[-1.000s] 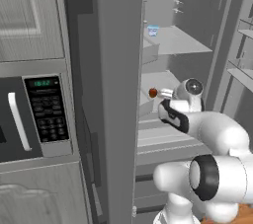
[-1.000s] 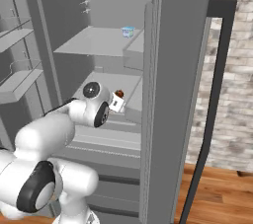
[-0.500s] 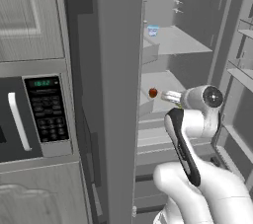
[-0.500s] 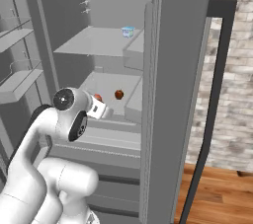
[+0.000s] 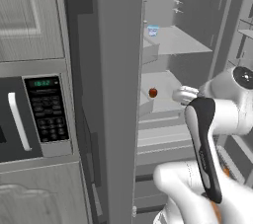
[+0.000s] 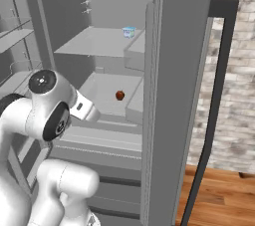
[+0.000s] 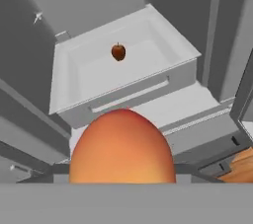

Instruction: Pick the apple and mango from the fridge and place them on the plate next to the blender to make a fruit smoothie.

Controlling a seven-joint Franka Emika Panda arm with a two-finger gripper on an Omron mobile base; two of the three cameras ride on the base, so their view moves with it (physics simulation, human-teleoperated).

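The fridge (image 5: 118, 94) stood open, its grey steel door edge-on in the middle of the left base view and its white inner shelves and walls lit behind it. To the left of that door a black-panelled microwave (image 5: 29, 114) sat built into pale cabinet fronts. In the right base view the other door carried a long dark bar handle (image 6: 211, 110), with a brick wall (image 6: 234, 85) behind it and a strip of wooden floor (image 6: 219, 197) at the lower right corner. A small pale blue cup (image 6: 129, 32) stood at the back of the upper shelf.

The apple (image 6: 119, 95) lay in the white drawer (image 7: 163, 45) below that shelf, nearer its back wall than its front lip and roughly midway between its side walls; in the hand view its stem end pointed up, so its axis stood upright, and it was too round to show any long axis.

The mango (image 7: 122, 146) was outside the drawer, in front of its front lip, bulking large at the bottom of the hand view right where the fingertips would rise. Its narrower rounded end pointed toward the drawer, its long axis running across the gripper's line of sight. The fingers themselves were hidden behind the fruit; their narrow setting and the fruit's place between them read as a grip on the mango.
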